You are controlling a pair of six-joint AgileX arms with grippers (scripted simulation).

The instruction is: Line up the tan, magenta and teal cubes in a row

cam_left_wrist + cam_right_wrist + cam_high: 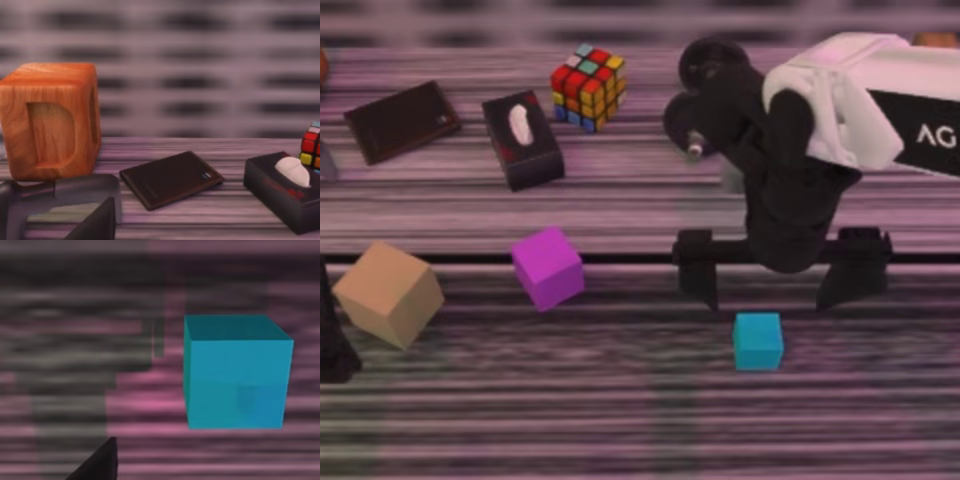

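The tan cube (388, 293) lies at the left, turned at an angle. To its right sits the magenta cube (548, 267), also turned. The teal cube (758, 340) rests right of centre, square to the table. My right gripper (775, 280) hovers just behind the teal cube, open, its two black fingers spread wider than the cube and holding nothing. In the right wrist view the teal cube (235, 372) stands apart from the one visible finger (100, 460). My left arm (330, 340) is parked at the left edge beside the tan cube, its gripper (203, 237) open and empty.
Along the back stand a dark wallet (402, 120), a black tissue box (523, 140) and a multicoloured puzzle cube (588, 85). A wooden block with a carved D (50, 120) sits near the wallet (170, 177). The right arm's white body (850, 100) overhangs the back right.
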